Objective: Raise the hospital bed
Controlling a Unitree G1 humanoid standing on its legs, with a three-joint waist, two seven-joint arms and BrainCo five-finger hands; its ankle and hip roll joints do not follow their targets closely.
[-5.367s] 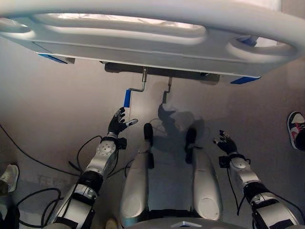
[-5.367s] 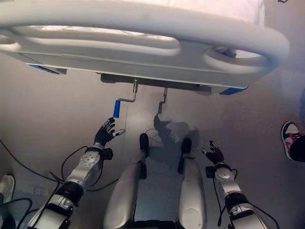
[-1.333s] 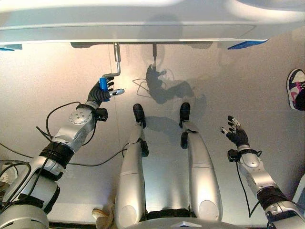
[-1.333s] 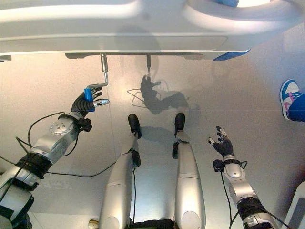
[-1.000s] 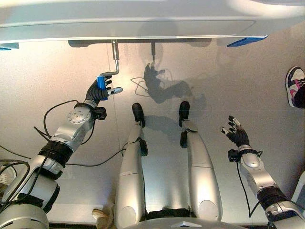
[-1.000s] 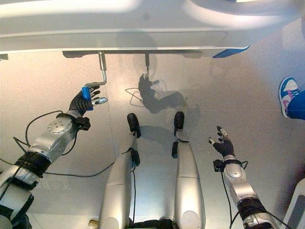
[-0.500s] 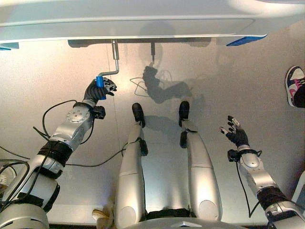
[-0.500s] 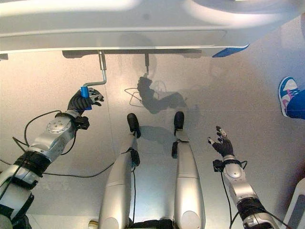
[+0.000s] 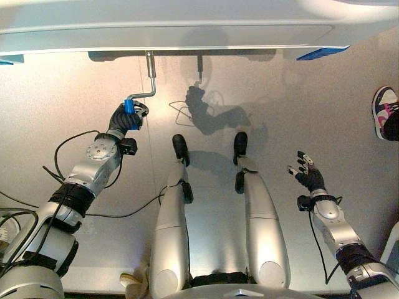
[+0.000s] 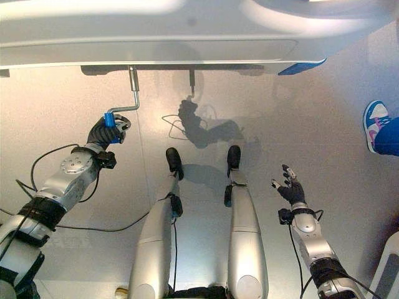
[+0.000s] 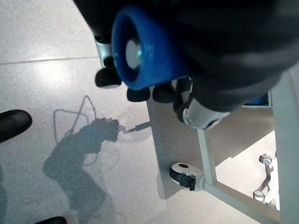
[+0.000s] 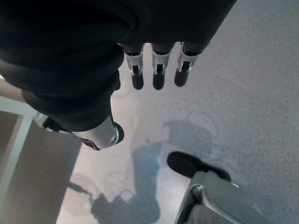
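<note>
- Person's shoe [image 9: 385, 112], white w/ pink trim, right edge of frame, on floor [image 9: 324, 112].
- Blue trouser leg [image 10: 388, 138] just below it.
- Floor: grey, glossy.

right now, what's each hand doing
Left hand: shut on the blue crank handle below the bed.
Right hand: open, holding nothing, over the floor.

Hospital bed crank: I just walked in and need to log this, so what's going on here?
The robot stands at the end of the hospital bed. Its left hand is shut on the blue grip of the bent metal crank that comes out from under the bed frame, ready to turn it. Its right hand hangs open over the floor, holding nothing. A person's shoe shows at the right edge.
</note>
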